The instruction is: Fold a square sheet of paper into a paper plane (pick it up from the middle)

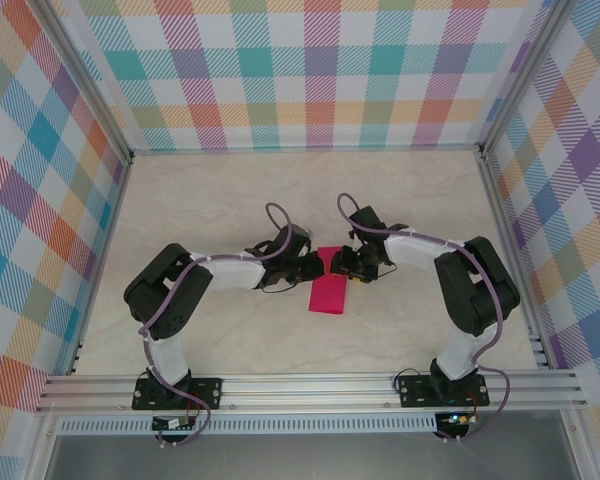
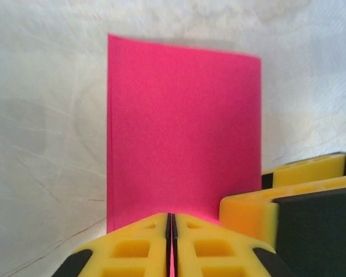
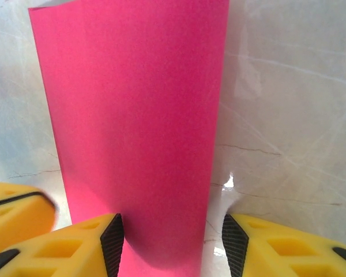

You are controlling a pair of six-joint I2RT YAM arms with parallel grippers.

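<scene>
Walls (image 1: 320, 70): plaid panels on three sides of the table.
Table (image 1: 210, 200): pale, marbled; the paper lies near its middle.
Left arm (image 1: 180, 290): reaches in from the left; its tip meets the paper's far end.
Right arm (image 1: 470, 280): reaches in from the right to the same far end.
Paper (image 1: 330, 290): magenta, a rectangle longer than it is wide; from above its long axis runs far to near, the near short edge facing the arm bases, the far short edge between the two grippers; in both wrist views it stretches straight away from the fingers.
Left gripper (image 2: 171, 216): clenched; its yellow fingers (image 2: 132, 248) are pressed together over the paper's face, with a pink sliver in the seam.
Right gripper (image 3: 173, 242): released; its jaws stand apart astride the paper's long edge; one pad (image 3: 112, 242) is over the paper's face; the other pad (image 3: 234, 245) stands clear of it.
</scene>
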